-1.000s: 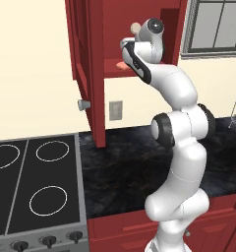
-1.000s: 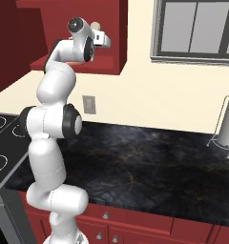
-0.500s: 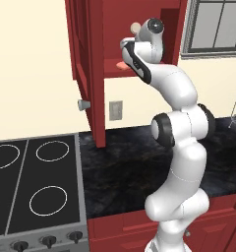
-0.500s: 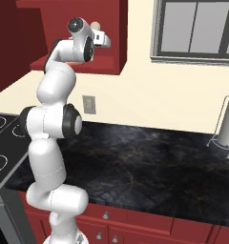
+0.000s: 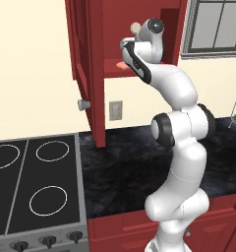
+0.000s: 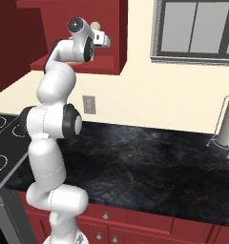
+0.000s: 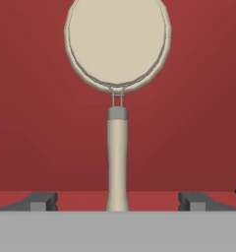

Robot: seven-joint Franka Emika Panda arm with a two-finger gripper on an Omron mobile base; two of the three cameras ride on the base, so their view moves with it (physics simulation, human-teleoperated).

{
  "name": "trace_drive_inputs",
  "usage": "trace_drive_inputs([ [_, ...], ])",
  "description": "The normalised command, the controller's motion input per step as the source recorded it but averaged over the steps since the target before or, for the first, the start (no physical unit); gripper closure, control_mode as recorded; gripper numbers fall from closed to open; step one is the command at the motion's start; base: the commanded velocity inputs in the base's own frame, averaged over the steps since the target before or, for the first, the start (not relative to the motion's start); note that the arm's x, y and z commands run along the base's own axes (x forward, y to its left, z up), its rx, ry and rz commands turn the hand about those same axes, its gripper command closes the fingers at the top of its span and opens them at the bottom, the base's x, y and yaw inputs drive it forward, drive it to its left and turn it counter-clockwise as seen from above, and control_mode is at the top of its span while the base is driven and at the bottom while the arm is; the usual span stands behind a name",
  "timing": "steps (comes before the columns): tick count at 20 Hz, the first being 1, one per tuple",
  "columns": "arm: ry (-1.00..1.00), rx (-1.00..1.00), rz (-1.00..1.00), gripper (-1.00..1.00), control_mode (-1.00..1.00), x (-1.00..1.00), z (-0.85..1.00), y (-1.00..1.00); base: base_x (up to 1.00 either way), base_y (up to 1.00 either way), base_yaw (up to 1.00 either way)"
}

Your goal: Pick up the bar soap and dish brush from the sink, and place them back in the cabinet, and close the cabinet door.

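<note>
A: Dish brush (image 7: pixel 117 98) status: upright between the gripper (image 7: pixel 117 202) fingertips, clear of both. Round beige head up, wooden handle down, lower end at the shelf line.
B: Claw state?
A: Open. Left fingertip (image 7: pixel 39 201) and right fingertip well apart, handle centred in the gap, no contact visible.
B: Location of the brush?
A: Inside the cabinet (image 5: pixel 169 44), against the red back wall. Head just visible in the left base view (image 5: pixel 134 27) beside the wrist, and in the right base view (image 6: pixel 98 26) just beyond the hand.
B: Bar soap (image 5: pixel 123 64)?
A: Salmon-pink edge on the cabinet shelf, below the wrist, partly hidden by the arm.
B: Cabinet door (image 5: pixel 88 74)?
A: Swung open, left of the arm, grey knob (image 5: pixel 83 104) at the lower edge.
B: Surroundings?
A: Black marbled counter (image 6: pixel 145 162) under the arm; cooktop (image 5: pixel 36 187) to the left; wall outlet (image 5: pixel 115 110) below the cabinet; window (image 6: pixel 197 31) to the right. Grey stand (image 6: pixel 227 126) at the far right of the counter.
</note>
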Motion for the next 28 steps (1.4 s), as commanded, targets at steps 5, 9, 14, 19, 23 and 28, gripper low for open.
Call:
trace_drive_inputs([
  [5, 0.0, 0.0, 0.0, -1.0, -1.0, 0.0, 0.0, 0.0, 0.0, 0.0, 0.0],
  [9, -0.06, 0.0, 0.0, -1.0, -1.0, 0.0, 0.0, 0.0, 0.0, 0.0, 0.0],
  [14, -0.1, 0.0, 0.0, -1.0, -1.0, -0.01, 0.0, 0.0, 0.0, 0.0, 0.0],
  [19, -0.09, 0.0, 0.0, -1.0, -1.0, -0.05, 0.0, 0.0, 0.0, 0.0, 0.0],
  [23, -0.05, 0.0, 0.0, -1.0, -1.0, -0.12, -0.01, 0.0, 0.0, 0.0, 0.0],
  [28, -0.01, 0.0, 0.0, -1.0, -1.0, -0.18, 0.0, 0.0, 0.0, 0.0, 0.0],
])
